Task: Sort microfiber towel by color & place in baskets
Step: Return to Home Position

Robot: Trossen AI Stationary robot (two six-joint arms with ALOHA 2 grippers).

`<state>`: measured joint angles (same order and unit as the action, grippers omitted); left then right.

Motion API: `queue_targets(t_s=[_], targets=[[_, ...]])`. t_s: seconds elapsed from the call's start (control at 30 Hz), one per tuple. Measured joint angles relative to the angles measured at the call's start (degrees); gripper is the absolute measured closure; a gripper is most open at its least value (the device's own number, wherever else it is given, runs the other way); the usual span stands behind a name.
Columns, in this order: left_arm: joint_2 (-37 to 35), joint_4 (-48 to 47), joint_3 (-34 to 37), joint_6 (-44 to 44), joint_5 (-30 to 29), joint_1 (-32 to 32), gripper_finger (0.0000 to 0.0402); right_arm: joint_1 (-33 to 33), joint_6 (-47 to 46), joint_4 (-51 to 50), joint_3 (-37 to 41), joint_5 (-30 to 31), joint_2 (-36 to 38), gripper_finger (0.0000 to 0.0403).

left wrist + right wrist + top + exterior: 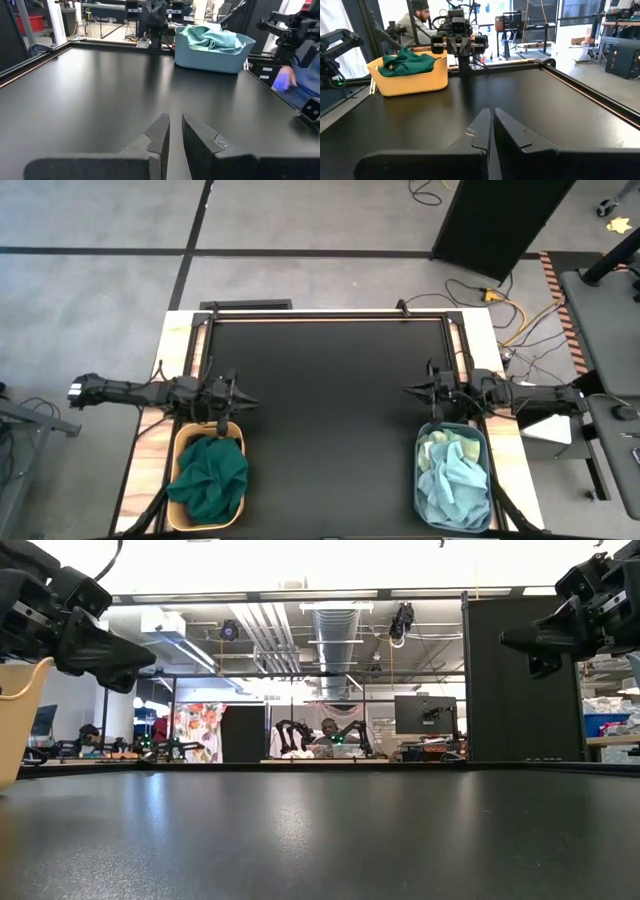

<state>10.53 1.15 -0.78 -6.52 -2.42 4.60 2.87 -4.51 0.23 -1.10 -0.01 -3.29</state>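
**Cloths in the tubs, both pincers closed and empty**

At the near-left corner of the bench (330, 370) sits the orange-yellow basket (176, 480). A dark green towel (212, 475) lies heaped in it and fills most of the tub. At the near-right corner sits the grey-blue basket (420, 490). A light blue towel (460, 480) lies on top in it, and a pale yellow-green towel (440, 444) shows at its far end.

Just beyond the far rim of the orange-yellow basket, the left pincer (245, 402) hangs by the bench's left edge and points across toward the right edge. Seen from its own wrist, its two fingers (160, 132) stand almost together with only a thin slit between them. They hold nothing and touch nothing.

The right pincer (410, 391) mirrors it. It sits just past the far rim of the grey-blue basket, near the right edge, and points toward the left edge. Its fingers (482, 125) meet at the tips with nothing caught between them. From bench height both pincers are seen raised clear of the black top. They are well apart, with the middle of the bench between them.

Past the far edge lies the room, where a person (328, 730) sits among desks and screens.
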Motion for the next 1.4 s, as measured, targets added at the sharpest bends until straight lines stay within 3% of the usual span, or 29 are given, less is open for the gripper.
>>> queue_targets(t_s=[1.4], targets=[[1.39,0.11,-0.04,0.0,0.0,0.0,0.0366,0.0,0.0,0.0,-0.22,0.02,-0.2,0.039]])
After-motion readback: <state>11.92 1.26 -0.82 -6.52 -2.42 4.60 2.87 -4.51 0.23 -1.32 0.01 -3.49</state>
